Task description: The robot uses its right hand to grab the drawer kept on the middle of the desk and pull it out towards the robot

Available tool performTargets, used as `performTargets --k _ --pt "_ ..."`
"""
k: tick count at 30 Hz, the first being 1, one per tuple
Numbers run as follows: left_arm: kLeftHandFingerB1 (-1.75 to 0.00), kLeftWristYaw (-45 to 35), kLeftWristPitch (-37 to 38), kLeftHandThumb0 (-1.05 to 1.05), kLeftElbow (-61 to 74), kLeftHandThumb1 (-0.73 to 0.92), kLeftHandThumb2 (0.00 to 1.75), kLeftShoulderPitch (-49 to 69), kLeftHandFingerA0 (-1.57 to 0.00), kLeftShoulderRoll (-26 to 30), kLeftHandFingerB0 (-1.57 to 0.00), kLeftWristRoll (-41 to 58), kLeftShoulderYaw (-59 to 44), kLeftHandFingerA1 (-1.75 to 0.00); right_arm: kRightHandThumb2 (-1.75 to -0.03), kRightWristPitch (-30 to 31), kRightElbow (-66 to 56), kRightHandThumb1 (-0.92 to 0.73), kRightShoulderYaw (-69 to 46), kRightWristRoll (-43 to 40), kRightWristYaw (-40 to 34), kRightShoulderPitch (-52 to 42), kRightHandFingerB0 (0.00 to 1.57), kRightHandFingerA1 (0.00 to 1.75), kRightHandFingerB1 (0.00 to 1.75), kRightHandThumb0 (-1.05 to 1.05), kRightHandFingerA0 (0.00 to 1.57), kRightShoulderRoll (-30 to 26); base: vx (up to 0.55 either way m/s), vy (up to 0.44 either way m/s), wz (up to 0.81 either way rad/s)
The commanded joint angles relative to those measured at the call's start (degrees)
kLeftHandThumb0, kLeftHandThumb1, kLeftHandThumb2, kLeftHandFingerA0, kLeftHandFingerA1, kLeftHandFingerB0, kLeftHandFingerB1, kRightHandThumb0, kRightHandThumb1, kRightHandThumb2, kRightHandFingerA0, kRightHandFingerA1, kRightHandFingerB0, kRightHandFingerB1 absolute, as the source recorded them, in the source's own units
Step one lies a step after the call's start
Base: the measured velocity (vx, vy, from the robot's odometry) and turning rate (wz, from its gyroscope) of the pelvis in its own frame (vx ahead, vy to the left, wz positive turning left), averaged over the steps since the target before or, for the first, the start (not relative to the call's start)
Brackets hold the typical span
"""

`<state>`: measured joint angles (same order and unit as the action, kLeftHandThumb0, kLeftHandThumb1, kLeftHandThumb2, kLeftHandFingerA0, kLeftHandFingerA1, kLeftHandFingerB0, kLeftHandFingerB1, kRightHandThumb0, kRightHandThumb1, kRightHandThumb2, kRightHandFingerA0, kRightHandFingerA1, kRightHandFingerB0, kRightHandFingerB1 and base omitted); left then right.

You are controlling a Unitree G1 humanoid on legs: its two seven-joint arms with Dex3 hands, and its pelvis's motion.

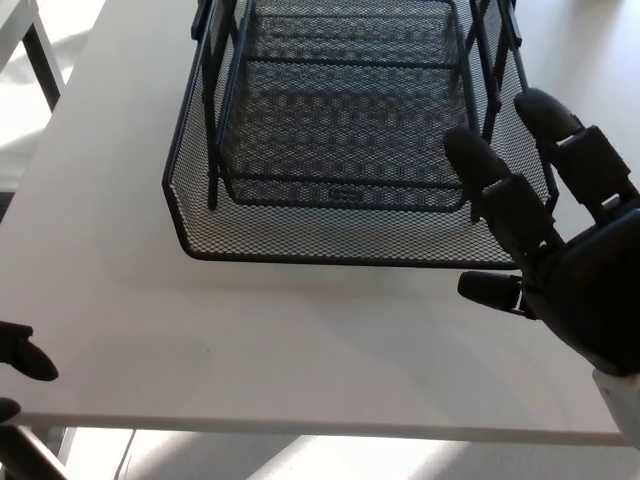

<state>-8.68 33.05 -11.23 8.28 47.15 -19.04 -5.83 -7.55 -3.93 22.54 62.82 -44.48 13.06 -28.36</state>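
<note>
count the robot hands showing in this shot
2: the right hand is open beside the mesh drawer's front right corner; the left hand barely shows at the picture's left edge.

Looks like an office or a lab workroom. Plain white bench (pixel 300 340) with a thin edge, carrying a black wire-mesh desk organiser with a sliding drawer (pixel 340 215), typical paper-tray kit. Far left, a second white table (pixel 15 25) on a dark metal leg. Pale bright floor (pixel 30 110) below. Nothing domestic or workshop-grade in view.
</note>
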Motion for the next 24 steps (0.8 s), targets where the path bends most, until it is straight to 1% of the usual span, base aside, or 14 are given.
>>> performTargets --k 1,3,4,6,11,13,15,16,17,18,19,22,23,24 --pt "-0.58 -0.1 1.1 -0.28 -0.6 0.56 0.57 0.6 -0.79 0.3 -0.81 -0.7 -0.4 -0.86 -0.89 6.8 -3.7 -0.52 -3.0 -0.9 15.7 -2.5 0.00 0.12 0.16 -0.91 0.00 0.0 0.00 0.000 0.00" --pt "-0.58 0.0 1.1 -0.28 -0.7 0.56 0.57 0.8 -0.78 0.2 -0.81 -0.9 -0.4 -0.86 -0.88 6.8 -4.8 -0.52 -3.4 -1.6 17.3 -3.0 0.00 0.10 0.16 -0.91 0.00 -0.1 0.00 0.000 0.00" --pt "-0.57 -0.4 0.3 -0.28 0.0 0.57 0.57 1.0 -0.78 0.2 -0.81 -0.8 -0.5 -0.85 -0.76 6.3 -6.6 -0.43 -4.4 -2.9 18.4 -4.4 0.00 0.04 0.15 -0.84 0.00 -1.0 0.00 0.000 0.00" --pt "-0.57 -0.7 -0.1 -0.28 0.2 0.58 0.57 1.1 -0.77 0.3 -0.80 -0.7 -0.5 -0.85 -0.87 6.5 -8.0 -0.52 -5.2 -3.3 19.7 -5.3 0.00 0.10 0.16 -0.91 0.00 -1.4 0.00 0.000 0.00" --pt "-0.57 -1.0 -0.5 -0.28 0.6 0.57 0.57 1.4 -0.78 0.2 -0.80 -0.3 -0.5 -0.85 -0.87 5.6 -12.3 -0.52 -9.6 -5.5 22.2 -8.9 0.00 0.14 0.17 -0.92 0.00 -3.9 0.00 0.000 0.00" --pt "-0.59 -0.4 0.5 -0.29 -0.3 0.57 0.57 1.1 -0.78 0.2 -0.81 -0.6 -0.5 -0.87 -0.84 3.5 -13.4 -0.49 -13.5 -7.9 20.7 -11.7 0.00 0.10 0.18 -0.85 0.00 -5.7 0.00 0.000 0.00" --pt "-0.58 0.1 1.3 -0.29 -1.1 0.57 0.57 1.0 -0.79 0.3 -0.81 -0.7 -0.6 -0.87 -0.84 1.1 -15.1 -0.54 -18.9 -11.4 19.5 -15.7 0.00 0.01 0.12 -0.93 0.00 -7.5 0.00 0.000 0.00" --pt "-0.59 -0.3 0.6 -0.28 -0.4 0.57 0.57 1.3 -0.78 0.4 -0.81 -0.6 -0.7 -0.87 -0.60 0.5 -16.2 -0.51 -22.0 -12.1 18.8 -18.0 0.00 0.07 0.25 -0.76 0.00 -8.3 0.00 0.000 0.00" --pt "-0.59 -0.4 0.4 -0.28 0.0 0.57 0.57 1.4 -0.78 0.4 -0.81 -0.6 -0.7 -0.87 -0.60 0.0 -16.7 -0.51 -23.6 -12.4 18.7 -19.1 0.00 0.07 0.25 -0.76 0.00 -8.5 0.00 0.000 0.00" --pt "-0.60 -0.5 0.5 -0.28 0.1 0.56 0.57 1.5 -0.79 0.6 -0.81 -0.5 -0.8 -0.88 -0.79 0.3 -17.6 -0.48 -25.5 -13.1 19.2 -21.1 0.00 0.10 0.22 -0.84 0.00 -8.5 0.00 0.000 0.00" --pt "-0.59 -0.3 1.0 -0.27 -0.2 0.56 0.57 1.4 -0.79 0.6 -0.82 -0.6 -0.8 -0.88 -0.83 0.1 -18.3 -0.48 -28.8 -14.0 19.4 -24.2 0.00 0.09 0.22 -0.83 0.00 -8.9 0.00 0.000 0.00" --pt "-0.59 0.0 0.9 -0.27 -0.3 0.56 0.57 1.7 -0.80 0.6 -0.83 -0.9 -1.0 -0.87 -0.82 -0.2 -18.9 -0.46 -34.1 -14.7 20.3 -29.3 0.00 0.12 0.24 -0.78 0.00 -9.4 0.00 0.000 0.00" --pt "-0.59 0.3 1.4 -0.27 -0.6 0.55 0.57 1.6 -0.80 0.5 -0.83 -0.8 -1.0 -0.87 -0.82 -1.3 -17.7 -0.50 -37.3 -15.5 19.2 -32.3 0.09 0.03 0.18 -0.86 0.00 -9.4 0.00 0.000 0.00" --pt "-0.58 0.4 1.7 -0.27 -0.9 0.56 0.57 1.5 -0.79 0.6 -0.82 -0.9 -1.0 -0.86 -0.81 -1.8 -16.7 -0.50 -38.8 -15.7 18.8 -33.7 0.01 0.04 0.16 -0.86 0.00 -9.5 0.00 0.000 0.00"
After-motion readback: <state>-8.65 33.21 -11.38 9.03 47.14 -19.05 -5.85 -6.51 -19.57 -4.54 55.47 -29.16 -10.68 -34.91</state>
